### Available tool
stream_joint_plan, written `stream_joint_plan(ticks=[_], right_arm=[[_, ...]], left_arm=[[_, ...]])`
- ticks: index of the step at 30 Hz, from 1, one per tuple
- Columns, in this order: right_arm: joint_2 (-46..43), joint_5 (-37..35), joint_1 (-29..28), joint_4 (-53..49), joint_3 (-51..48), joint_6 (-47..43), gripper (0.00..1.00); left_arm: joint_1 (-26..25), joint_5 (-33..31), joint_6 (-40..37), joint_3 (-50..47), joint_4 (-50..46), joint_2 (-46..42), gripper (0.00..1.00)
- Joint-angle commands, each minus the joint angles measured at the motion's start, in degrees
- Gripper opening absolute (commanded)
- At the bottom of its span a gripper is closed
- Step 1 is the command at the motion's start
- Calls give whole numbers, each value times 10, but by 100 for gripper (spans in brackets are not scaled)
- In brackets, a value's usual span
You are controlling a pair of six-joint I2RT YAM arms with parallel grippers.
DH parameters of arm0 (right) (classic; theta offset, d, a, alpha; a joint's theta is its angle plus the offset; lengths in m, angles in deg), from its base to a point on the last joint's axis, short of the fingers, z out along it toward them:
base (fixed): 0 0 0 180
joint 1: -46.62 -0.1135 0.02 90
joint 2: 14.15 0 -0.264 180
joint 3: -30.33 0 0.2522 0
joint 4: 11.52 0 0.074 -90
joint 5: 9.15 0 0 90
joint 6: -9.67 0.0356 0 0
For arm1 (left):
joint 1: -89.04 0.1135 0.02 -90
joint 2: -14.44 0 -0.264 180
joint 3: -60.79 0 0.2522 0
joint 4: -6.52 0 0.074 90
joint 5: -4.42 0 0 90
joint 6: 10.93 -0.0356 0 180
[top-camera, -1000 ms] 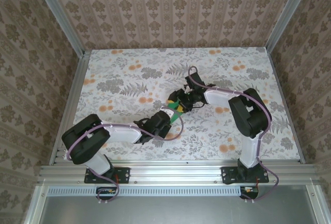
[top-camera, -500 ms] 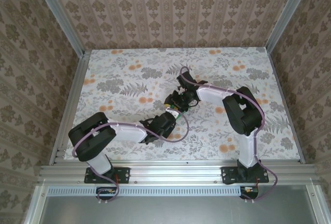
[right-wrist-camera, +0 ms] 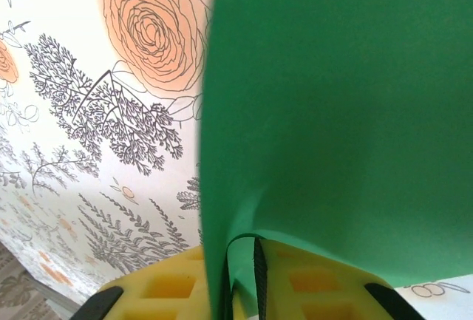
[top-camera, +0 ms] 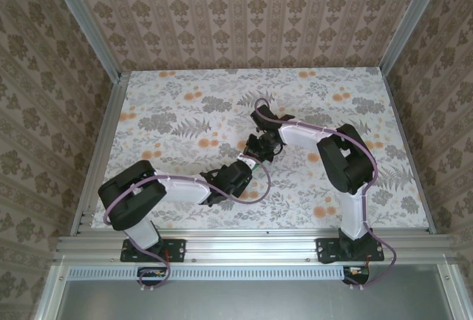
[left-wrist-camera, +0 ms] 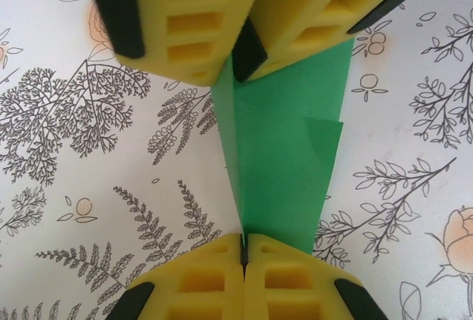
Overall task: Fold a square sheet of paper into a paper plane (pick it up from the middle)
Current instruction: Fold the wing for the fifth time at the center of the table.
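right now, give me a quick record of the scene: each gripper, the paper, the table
left gripper: shut on one end of the folded green paper
right gripper: closing on the opposite end
paper state: creased, with a small folded flap along one edge
table: floral-print surface beneath the paper

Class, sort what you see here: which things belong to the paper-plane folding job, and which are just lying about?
Belongs to the job: folded green paper; left gripper, pinching it, and right gripper, closing on it.
Just there: floral table surface; patterned walls; metal frame.
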Motion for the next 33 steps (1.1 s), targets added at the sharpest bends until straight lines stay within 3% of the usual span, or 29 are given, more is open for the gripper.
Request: stream_joint_plan(ticks=[1, 6, 14, 19, 28, 33], right_arm=[[-10, -25, -4, -28, 15, -8, 17], [-18, -28, -4, -17, 3, -5, 6], [-32, 7, 5, 55, -28, -9, 4], [-36, 38, 13, 83, -43, -20, 5], [-24, 73, 23, 94, -51, -28, 5], [-22, 78, 27, 98, -50, -25, 5]], left_arm=[[-4, -12, -2, 5, -48, 9, 0], [-2, -12, 14, 6, -55, 1, 3], [22, 36, 111, -20, -76, -71, 35], [74, 148, 179, -86, -9, -137, 49], [144, 282, 215, -132, 82, -174, 49], [149, 289, 207, -137, 89, -175, 46]])
